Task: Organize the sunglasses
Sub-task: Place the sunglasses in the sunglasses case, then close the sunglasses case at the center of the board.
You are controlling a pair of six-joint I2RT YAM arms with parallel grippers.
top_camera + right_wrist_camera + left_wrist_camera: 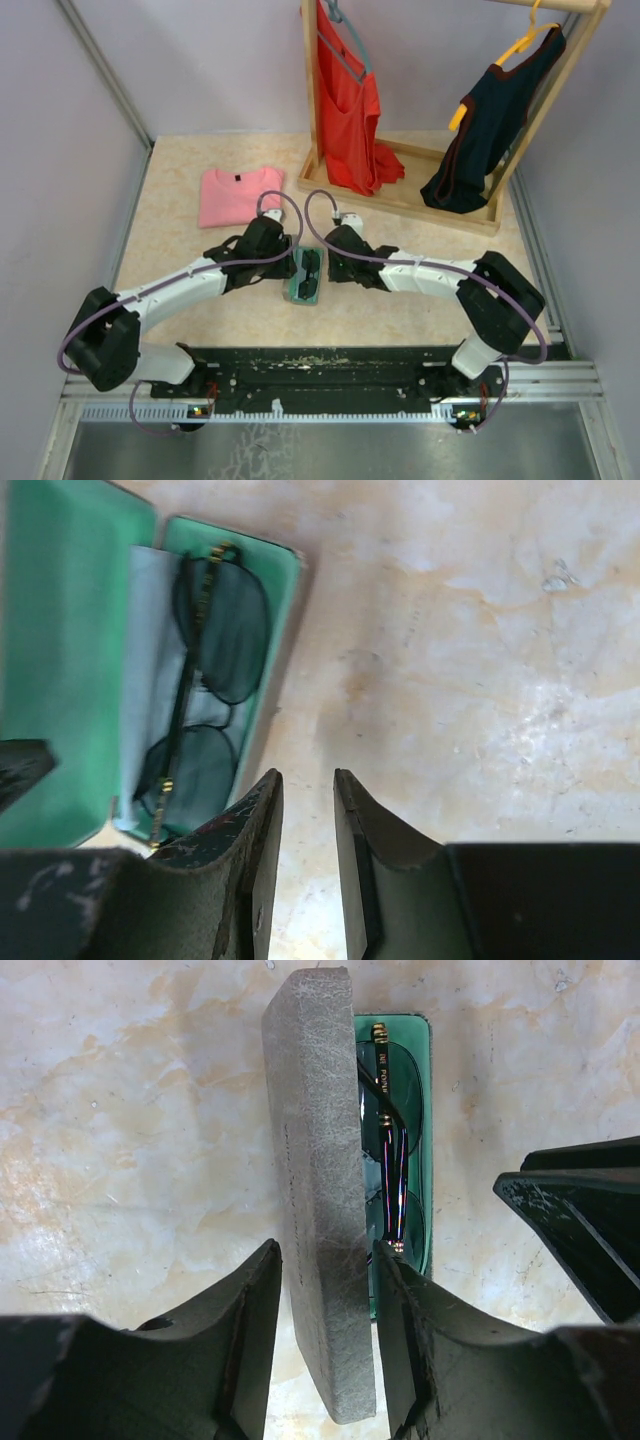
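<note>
closest in the left wrist view, the left tool (325,1255) straddles the grey textured lid (315,1160) of the case, one dark finger on each face near the lid's lower end. the gap is narrow, a little wider than the lid, and the pads are not closed on it. the lid stands on edge, roughly upright over the table (130,1140).

just right of the lid lies the green-lined base (288,600) of the case, flat on the table. the sunglasses (205,690) lie inside it, folded, with both rounded grey lenses in a row along the base and the slim arms crossing them. under them lies a light blue cloth (150,630), also inside the base.

the right tool (308,780) hangs over bare table just beside the base's outer edge. its fingers are only a narrow slit apart, and nothing is between them. whether a fingertip touches the case rim, i cannot tell.

from above, both arms reach in from either side and meet over the case near the middle of the table. a folded pink shirt (238,195) lies farther back on the left. a wooden rack (400,198) stands at the back right with a red top (345,100) and a dark top (490,130) on hangers, well apart from the case.
</note>
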